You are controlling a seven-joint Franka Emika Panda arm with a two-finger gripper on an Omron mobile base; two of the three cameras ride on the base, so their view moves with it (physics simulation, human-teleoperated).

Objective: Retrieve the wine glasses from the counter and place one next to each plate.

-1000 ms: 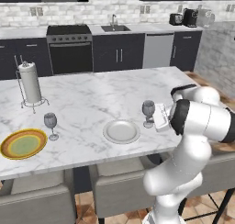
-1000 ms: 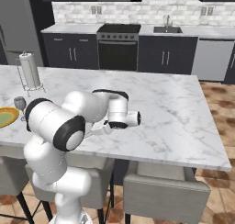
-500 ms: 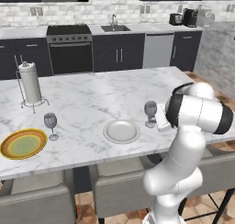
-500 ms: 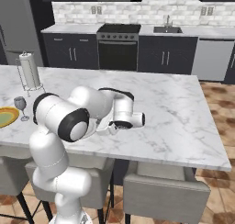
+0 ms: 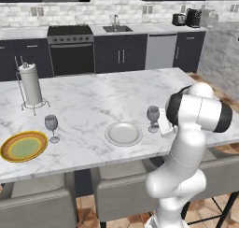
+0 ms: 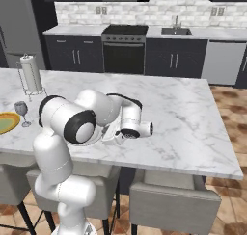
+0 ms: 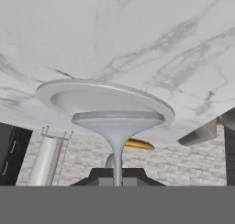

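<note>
Where the island top [image 5: 107, 101] runs out toward the near edge, plenty of bare marble behind and to the right, with grey stools tucked under the near overhang. White plate [image 5: 123, 133] near that edge, roughly mid-span; one wine glass [image 5: 153, 117] upright just to its right, held in the gripper, foot off the marble, close beside the rim but apart from it. Second wine glass [image 5: 51, 127] upright further left, just right of the yellow plate [image 5: 24, 146], which sits almost at the near-left edge. Paper-towel roll [image 5: 31, 86] on its wire stand further back on the left, well clear of both plates. Far counter [image 5: 140, 29] with sink and faucet along the back wall, beyond a wide aisle. Arm folded tight from the lower right: elbow high, forearm doubled back, hand brought in low and level at the right of the glass beside the white plate. Gripper [image 5: 163, 124] closed on that glass, partly hidden behind the wrist. From the hand camera, rolled upside down, glass foot [image 7: 117, 120] and stem dead centre and very close, white plate just beyond it, a sliver of yellow plate further off, towel roll to one side.
</note>
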